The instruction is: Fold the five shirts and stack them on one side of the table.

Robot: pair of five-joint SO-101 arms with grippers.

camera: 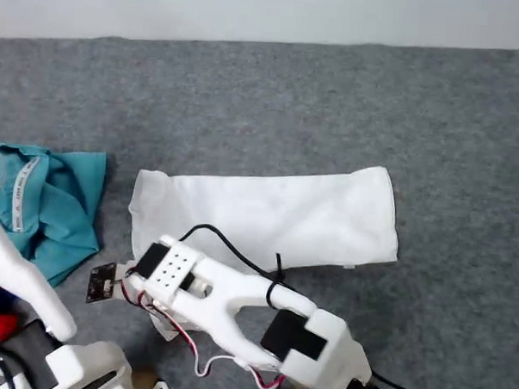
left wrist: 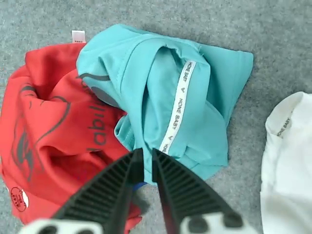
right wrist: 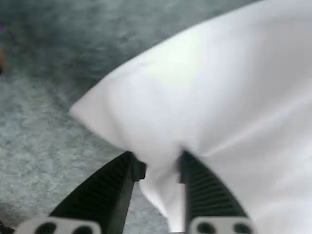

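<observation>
Well, you have four shirts in sight: one teal shirt (left wrist: 195,97), one red shirt (left wrist: 44,131), one white shirt (camera: 276,212) and a bit of a dark blue one. The teal one carries a single white neck tape (left wrist: 178,105) with small dark print. The red one shows dark lettering (left wrist: 97,131) and one white tag (left wrist: 78,36). Teal overlaps red at the side of the grey worktop (camera: 332,103), and the white shirt lies mid-worktop. Your left fingers (left wrist: 122,180) sit almost pressed together above the teal hem. Your right fingers (right wrist: 112,190) pinch a fold of the white shirt.

Bare table (camera: 332,103) stretches beyond the white shirt (camera: 267,212); the teal shirt (camera: 65,199) lies beside it.
</observation>
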